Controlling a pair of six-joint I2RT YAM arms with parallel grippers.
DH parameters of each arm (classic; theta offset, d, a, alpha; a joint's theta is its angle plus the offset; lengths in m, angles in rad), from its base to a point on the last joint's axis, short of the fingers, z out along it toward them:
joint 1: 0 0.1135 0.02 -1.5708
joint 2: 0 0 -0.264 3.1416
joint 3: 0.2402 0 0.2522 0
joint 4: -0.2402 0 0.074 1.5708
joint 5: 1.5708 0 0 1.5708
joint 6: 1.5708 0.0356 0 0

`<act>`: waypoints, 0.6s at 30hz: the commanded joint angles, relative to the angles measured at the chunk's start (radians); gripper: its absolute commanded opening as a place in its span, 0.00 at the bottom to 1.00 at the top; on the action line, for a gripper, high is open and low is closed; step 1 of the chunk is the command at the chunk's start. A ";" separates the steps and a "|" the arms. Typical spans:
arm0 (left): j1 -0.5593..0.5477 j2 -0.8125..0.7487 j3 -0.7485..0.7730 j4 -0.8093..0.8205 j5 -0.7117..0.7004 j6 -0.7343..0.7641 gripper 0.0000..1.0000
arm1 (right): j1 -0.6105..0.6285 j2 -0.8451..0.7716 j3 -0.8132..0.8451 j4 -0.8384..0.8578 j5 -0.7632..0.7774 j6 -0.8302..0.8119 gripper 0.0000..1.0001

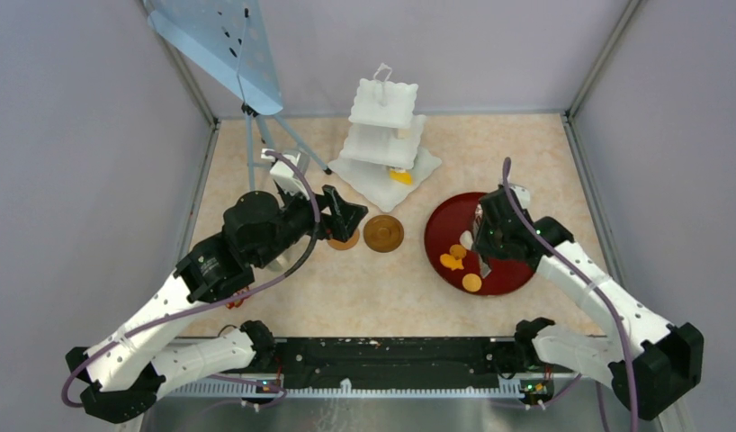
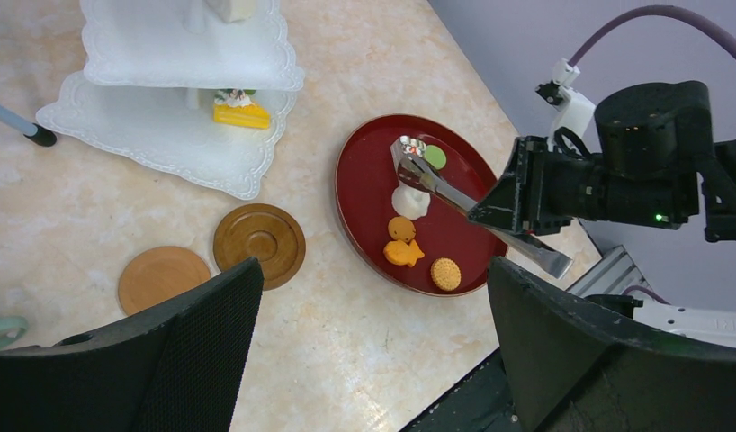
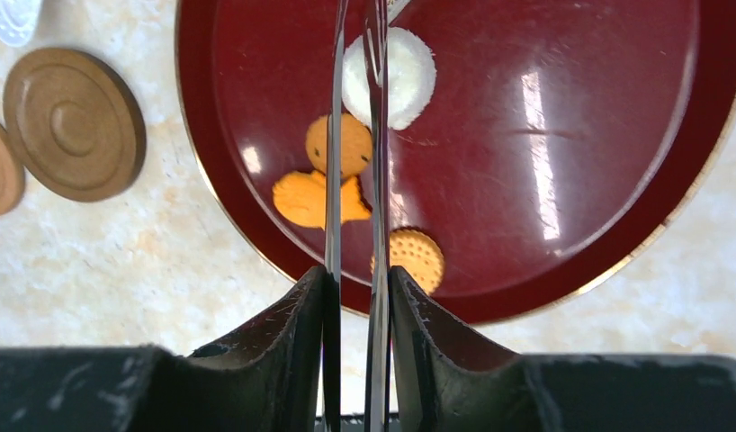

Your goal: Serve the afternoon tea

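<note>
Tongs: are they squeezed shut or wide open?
Nearly shut. The right gripper pinches the tongs between its fingers, leaving only a thin gap between the blades.

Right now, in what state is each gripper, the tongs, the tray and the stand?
Left gripper: open, empty.
Right gripper: shut on tongs.
Tongs: squeezed almost shut, tips over tray.
Tray: holds several sweets.
Stand: upright, yellow wedge on bottom tier.

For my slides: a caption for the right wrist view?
Metal tongs, clamped in the right gripper, reach over the dark-red tray of orange fish, biscuits and a white sweet.
</note>
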 commanded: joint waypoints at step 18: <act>0.002 0.021 -0.006 0.042 0.023 -0.007 0.99 | 0.008 0.037 0.090 -0.054 0.157 -0.196 0.51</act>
